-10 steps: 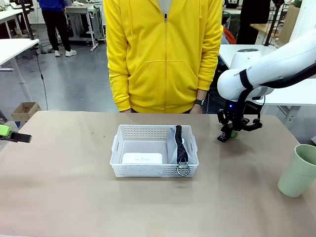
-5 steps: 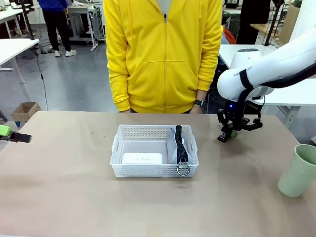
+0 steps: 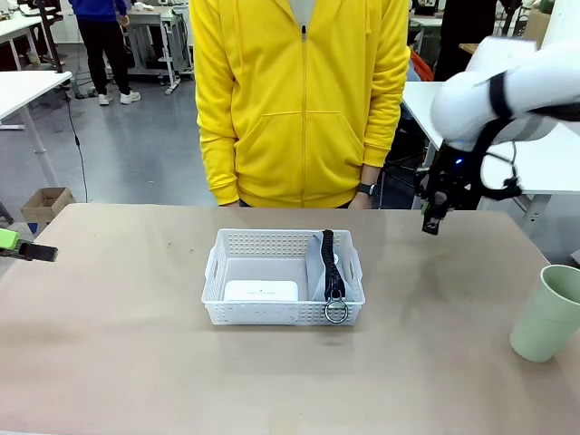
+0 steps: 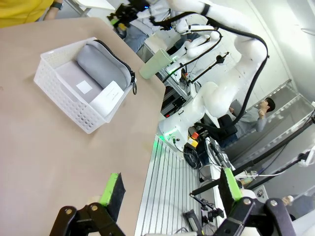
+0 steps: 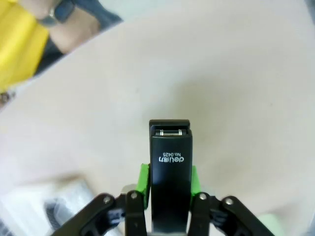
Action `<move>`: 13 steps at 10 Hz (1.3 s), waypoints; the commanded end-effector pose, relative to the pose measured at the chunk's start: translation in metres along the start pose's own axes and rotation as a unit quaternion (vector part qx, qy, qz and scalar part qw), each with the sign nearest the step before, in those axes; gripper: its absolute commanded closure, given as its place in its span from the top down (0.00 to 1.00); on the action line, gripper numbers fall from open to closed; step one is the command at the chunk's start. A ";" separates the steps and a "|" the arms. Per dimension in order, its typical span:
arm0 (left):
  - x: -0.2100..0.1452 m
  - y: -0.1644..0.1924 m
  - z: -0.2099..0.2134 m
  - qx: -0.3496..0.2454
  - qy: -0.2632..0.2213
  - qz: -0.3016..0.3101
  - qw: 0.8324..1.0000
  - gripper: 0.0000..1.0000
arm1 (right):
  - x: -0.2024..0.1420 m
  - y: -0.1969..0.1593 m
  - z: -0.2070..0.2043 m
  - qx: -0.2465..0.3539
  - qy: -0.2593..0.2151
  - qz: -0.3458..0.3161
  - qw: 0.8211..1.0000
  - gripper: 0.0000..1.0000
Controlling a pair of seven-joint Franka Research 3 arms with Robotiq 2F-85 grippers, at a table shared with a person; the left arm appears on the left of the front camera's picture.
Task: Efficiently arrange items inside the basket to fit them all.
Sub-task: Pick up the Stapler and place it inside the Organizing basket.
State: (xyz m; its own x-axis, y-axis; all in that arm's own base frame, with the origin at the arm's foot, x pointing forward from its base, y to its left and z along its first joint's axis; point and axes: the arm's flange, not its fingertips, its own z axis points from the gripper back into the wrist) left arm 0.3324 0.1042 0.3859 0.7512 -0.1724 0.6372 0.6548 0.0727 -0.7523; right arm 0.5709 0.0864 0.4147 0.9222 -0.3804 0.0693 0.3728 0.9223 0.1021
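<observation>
- Black stapler point(image 5: 170, 167) clamped in the right gripper point(image 5: 169, 183), in the air above the table point(image 3: 136, 362), right of the basket point(image 3: 272, 243).
- Basket holds white box point(image 3: 261, 291) beside grey pouch point(image 3: 317, 267).
- Green cup point(image 3: 548, 313) stands near the table's right edge.
- Left gripper point(image 4: 171, 188) spread wide, empty.

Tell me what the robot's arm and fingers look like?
The right arm is white, round and smooth, with a black band and thin black cables. A tiny blue light glows near its wrist. The fingers are black with bright green pads.
</observation>
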 end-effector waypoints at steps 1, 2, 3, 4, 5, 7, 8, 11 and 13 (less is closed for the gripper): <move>-0.001 -0.004 0.002 -0.006 0.003 -0.004 1.000 1.00 | -0.050 -0.032 0.031 0.077 0.010 0.236 0.969 0.00; -0.001 -0.004 0.002 -0.006 0.003 -0.004 1.000 1.00 | -0.069 -0.042 0.039 0.108 0.002 0.298 0.948 0.00; -0.001 -0.004 0.002 -0.006 0.003 -0.004 1.000 1.00 | -0.086 -0.060 0.045 0.148 -0.014 0.331 0.932 0.00; -0.001 -0.004 0.002 -0.006 0.003 -0.004 1.000 1.00 | -0.096 -0.078 0.046 0.185 -0.025 0.329 0.926 0.00; -0.001 -0.004 0.002 -0.006 0.003 -0.004 1.000 1.00 | -0.094 -0.085 0.042 0.193 -0.014 0.294 0.936 0.00; -0.001 -0.004 0.002 -0.006 0.003 -0.004 1.000 1.00 | -0.100 -0.066 0.053 0.141 -0.041 0.295 0.944 0.31; -0.001 -0.004 0.002 -0.006 0.003 -0.004 1.000 1.00 | -0.100 -0.066 0.053 0.141 -0.041 0.295 0.944 0.31; -0.001 -0.004 0.002 -0.006 0.003 -0.004 1.000 1.00 | -0.101 -0.073 0.045 0.147 -0.028 0.290 0.945 0.37; -0.001 -0.004 0.002 -0.006 0.003 -0.004 1.000 1.00 | -0.118 -0.017 0.096 0.084 -0.066 0.329 0.938 0.37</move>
State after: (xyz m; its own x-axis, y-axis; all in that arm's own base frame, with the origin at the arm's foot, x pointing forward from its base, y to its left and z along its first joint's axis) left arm 0.3322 0.1044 0.3857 0.7517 -0.1717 0.6367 0.6542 0.0726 -0.7528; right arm 0.4470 0.0813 0.4685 0.9336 0.2292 0.2755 -0.2952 0.9277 0.2284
